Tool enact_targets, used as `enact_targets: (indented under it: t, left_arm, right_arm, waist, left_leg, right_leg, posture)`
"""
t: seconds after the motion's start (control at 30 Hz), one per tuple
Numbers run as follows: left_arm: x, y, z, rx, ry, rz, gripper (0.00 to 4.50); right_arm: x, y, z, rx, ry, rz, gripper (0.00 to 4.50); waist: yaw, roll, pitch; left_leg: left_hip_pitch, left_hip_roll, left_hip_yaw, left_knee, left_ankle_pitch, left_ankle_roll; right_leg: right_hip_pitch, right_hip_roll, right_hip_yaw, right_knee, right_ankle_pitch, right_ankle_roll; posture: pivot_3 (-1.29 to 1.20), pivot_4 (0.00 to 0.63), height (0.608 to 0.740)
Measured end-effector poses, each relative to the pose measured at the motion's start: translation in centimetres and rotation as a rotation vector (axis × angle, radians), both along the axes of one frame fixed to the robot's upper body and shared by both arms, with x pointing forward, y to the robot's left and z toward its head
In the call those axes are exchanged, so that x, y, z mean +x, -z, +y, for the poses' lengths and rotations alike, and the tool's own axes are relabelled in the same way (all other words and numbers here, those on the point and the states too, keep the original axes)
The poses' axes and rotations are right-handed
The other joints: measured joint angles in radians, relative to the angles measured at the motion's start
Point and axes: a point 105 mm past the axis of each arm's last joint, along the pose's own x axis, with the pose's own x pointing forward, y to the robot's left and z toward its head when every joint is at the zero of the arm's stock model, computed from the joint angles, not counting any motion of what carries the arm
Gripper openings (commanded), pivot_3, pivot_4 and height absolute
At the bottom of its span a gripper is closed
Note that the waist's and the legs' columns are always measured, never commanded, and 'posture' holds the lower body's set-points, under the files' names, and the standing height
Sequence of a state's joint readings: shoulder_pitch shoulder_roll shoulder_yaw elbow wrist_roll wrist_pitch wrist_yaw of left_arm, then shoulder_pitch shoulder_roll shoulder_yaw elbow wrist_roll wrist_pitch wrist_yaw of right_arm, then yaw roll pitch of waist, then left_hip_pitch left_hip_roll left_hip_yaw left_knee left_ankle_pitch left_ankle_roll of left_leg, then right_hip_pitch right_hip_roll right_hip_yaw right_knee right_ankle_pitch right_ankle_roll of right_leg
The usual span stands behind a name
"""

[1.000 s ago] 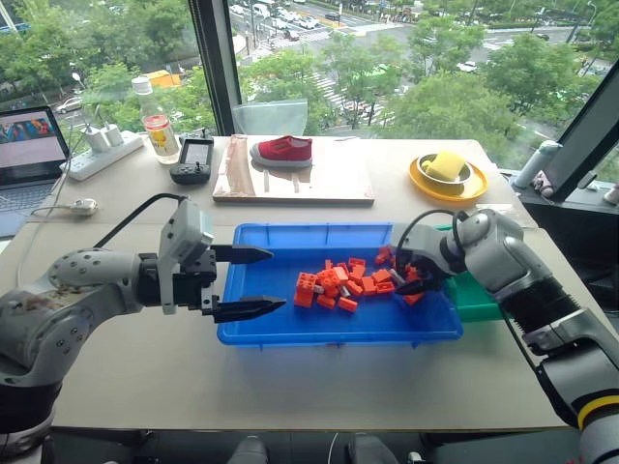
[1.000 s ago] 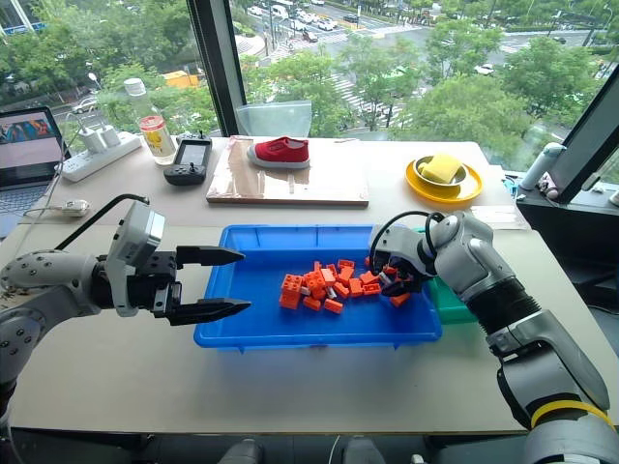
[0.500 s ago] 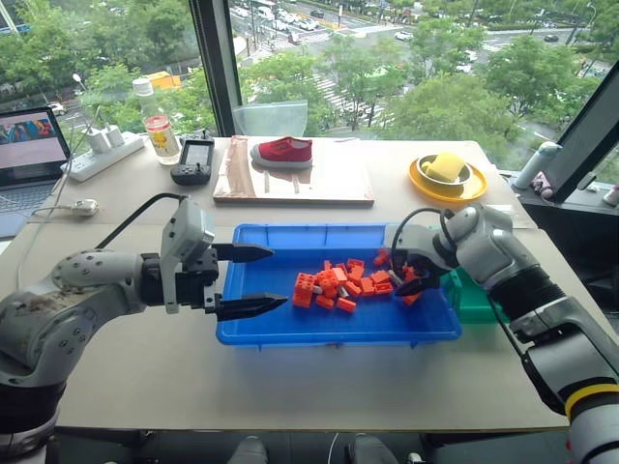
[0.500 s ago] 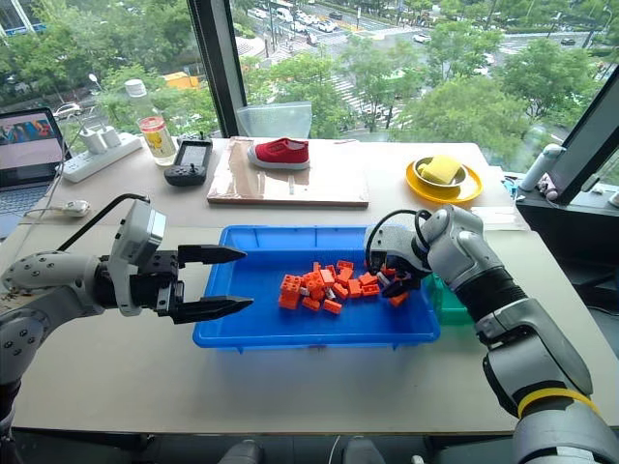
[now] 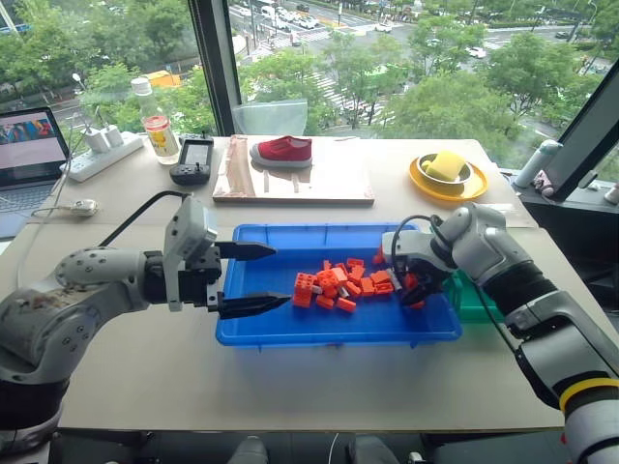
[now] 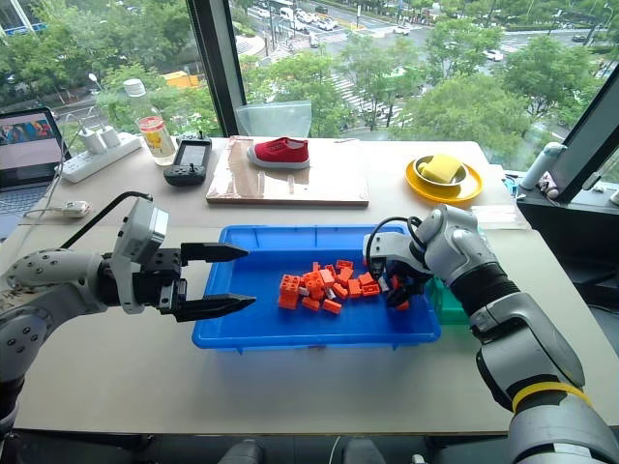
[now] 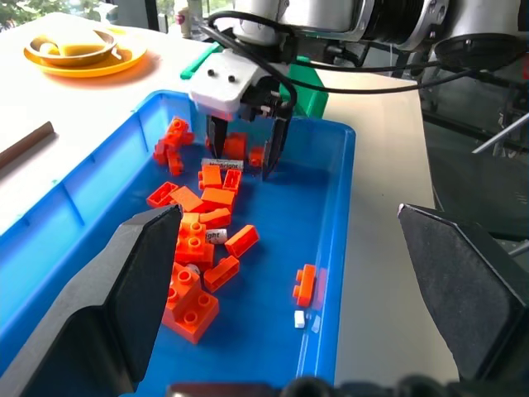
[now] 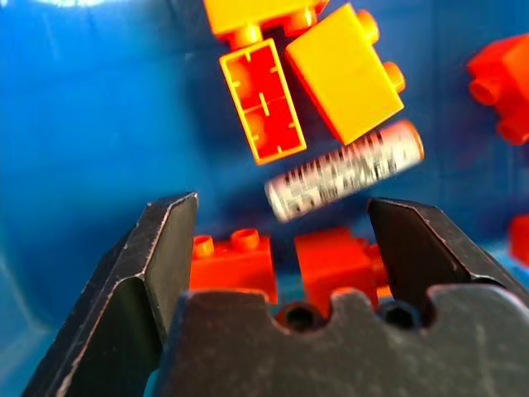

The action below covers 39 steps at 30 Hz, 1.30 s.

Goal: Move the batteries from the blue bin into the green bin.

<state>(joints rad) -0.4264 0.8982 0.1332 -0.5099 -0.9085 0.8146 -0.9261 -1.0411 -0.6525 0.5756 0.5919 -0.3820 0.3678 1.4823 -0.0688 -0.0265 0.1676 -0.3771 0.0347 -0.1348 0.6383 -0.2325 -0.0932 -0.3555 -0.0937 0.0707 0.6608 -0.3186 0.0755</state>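
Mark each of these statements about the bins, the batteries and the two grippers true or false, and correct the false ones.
1. The right gripper hangs over the bricks in the blue bin with its jaws open. True.
2. A battery lies among the bricks just ahead of the right gripper's jaws. True.
3. The right gripper is clamped on a battery. False: nothing sits between its jaws.
4. The left gripper is shut. False: its jaws are spread wide at the blue bin's left end.
5. The green bin stands left of the blue bin. False: it sits at the blue bin's right end.
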Motion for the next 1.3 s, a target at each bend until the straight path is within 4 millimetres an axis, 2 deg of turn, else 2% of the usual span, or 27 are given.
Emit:
enact_targets:
  t: [0.37, 0.8, 0.9, 1.17, 1.2, 1.3]
  left_arm:
    - [0.1, 0.0, -0.1, -0.006, -0.002, 0.001, 4.5]
    - [0.1, 0.3, -0.2, -0.002, 0.002, 0.009, 4.5]
    - [0.1, 0.3, -0.2, -0.002, 0.001, 0.008, 4.5]
    - [0.1, 0.3, -0.2, -0.002, 0.0, 0.008, 4.5]
    - [0.1, 0.3, -0.2, -0.002, 0.0, 0.008, 4.5]
    - [0.1, 0.3, -0.2, -0.002, -0.001, 0.008, 4.5]
  right_arm:
    - [1.5, -0.2, 1.0, 0.023, 0.051, -0.009, 3.8]
    - [2.2, -0.4, 1.8, 0.063, 0.075, -0.029, 3.8]
    - [2.1, -0.3, 1.8, 0.067, 0.073, -0.028, 3.11]
    - [2.0, -0.2, 2.2, 0.071, 0.049, -0.026, 0.45]
    - [2.0, -0.2, 2.2, 0.071, 0.047, -0.027, 0.26]
    - [2.0, -0.2, 2.2, 0.071, 0.045, -0.029, 0.26]
  waist:
    - [-0.002, -0.001, 0.0]
    - [-0.004, -0.001, 0.0]
    - [-0.004, -0.001, 0.0]
    - [-0.002, -0.001, 0.0]
    - [-0.002, -0.001, 0.0]
    - [-0.002, -0.001, 0.0]
  left_leg:
    - [0.003, 0.0, 0.0, -0.003, 0.0, 0.0]
    - [0.004, 0.0, 0.0, -0.005, 0.0, 0.0]
    - [0.004, 0.0, 0.0, -0.005, 0.0, 0.0]
    - [0.004, 0.0, 0.0, -0.005, 0.0, 0.0]
    - [0.004, 0.001, 0.0, -0.005, 0.0, 0.0]
    - [0.004, 0.001, 0.0, -0.005, 0.0, 0.0]
  right_leg:
    - [0.001, 0.0, 0.0, 0.0, 0.0, 0.0]
    - [0.001, 0.0, 0.0, 0.0, 0.0, 0.0]
    - [0.001, 0.0, 0.0, -0.001, 0.0, 0.0]
    - [0.002, 0.0, 0.0, -0.002, 0.0, 0.0]
    - [0.002, 0.0, 0.0, -0.002, 0.0, 0.0]
    - [0.002, 0.0, 0.0, -0.002, 0.0, 0.0]
  posture:
    - [0.0, 0.15, 0.74]
    - [0.0, 0.15, 0.74]
    - [0.0, 0.15, 0.74]
    - [0.0, 0.15, 0.74]
    - [0.0, 0.15, 0.74]
    - [0.0, 0.15, 0.74]
